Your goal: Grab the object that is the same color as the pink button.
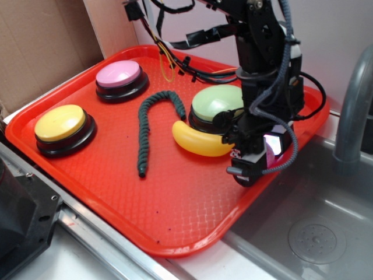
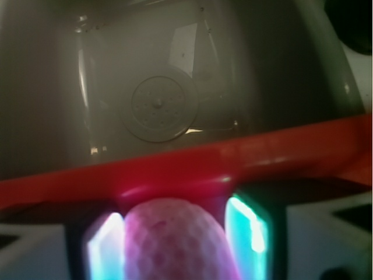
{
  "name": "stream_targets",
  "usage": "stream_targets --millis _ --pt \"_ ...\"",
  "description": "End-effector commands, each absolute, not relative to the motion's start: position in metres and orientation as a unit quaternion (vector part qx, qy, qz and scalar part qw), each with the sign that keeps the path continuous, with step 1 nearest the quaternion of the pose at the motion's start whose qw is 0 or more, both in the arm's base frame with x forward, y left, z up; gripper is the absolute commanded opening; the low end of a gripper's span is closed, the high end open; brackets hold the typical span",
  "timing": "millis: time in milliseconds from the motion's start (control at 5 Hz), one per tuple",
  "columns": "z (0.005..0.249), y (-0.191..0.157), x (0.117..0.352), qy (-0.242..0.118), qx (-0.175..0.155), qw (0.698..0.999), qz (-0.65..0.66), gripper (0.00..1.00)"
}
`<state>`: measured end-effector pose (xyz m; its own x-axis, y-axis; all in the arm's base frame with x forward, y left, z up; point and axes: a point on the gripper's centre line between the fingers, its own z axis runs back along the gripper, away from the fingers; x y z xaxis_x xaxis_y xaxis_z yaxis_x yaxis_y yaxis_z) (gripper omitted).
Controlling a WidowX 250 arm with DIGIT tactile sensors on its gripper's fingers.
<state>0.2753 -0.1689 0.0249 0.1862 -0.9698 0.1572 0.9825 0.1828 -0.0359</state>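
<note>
In the wrist view the object, a small pink dimpled ball (image 2: 175, 248), fills the gap between two glowing pads (image 2: 108, 245). It touches both, so my gripper (image 2: 175, 213) is shut on it, just inside the red tray's rim (image 2: 280, 149). In the exterior view my gripper (image 1: 252, 169) is down at the tray's right edge beside the banana, and its body hides the ball. The pink button (image 1: 118, 74), pale pink on a black base, stands at the tray's far left, well away from the gripper.
On the red tray (image 1: 116, 192) are a yellow button (image 1: 60, 122), a green button (image 1: 217, 102), a yellow banana (image 1: 201, 140) and a dark green rope (image 1: 145, 128). A steel sink (image 1: 315, 233) with a grey faucet (image 1: 352, 111) lies right of the tray. Cardboard (image 1: 41, 41) stands behind.
</note>
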Motion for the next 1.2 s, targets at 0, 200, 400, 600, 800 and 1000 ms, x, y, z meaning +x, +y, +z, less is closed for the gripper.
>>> stream_targets --millis 0,200,400,600,800,1000 --pt "0.072 -0.149 0.273 -0.072 -0.048 0.844 -0.529 0.00" --pt "0.115 -0.122 0.268 -0.060 -0.028 0.905 -0.420 0.00" --pt "0.145 -0.094 0.256 -0.043 -0.007 0.951 -0.305 0.00" --pt "0.161 -0.067 0.247 -0.025 -0.029 0.982 -0.182 0.00" --pt "0.168 -0.043 0.235 -0.020 -0.023 0.998 -0.058 0.00" --pt "0.169 -0.029 0.225 -0.047 -0.022 0.996 0.066 0.00"
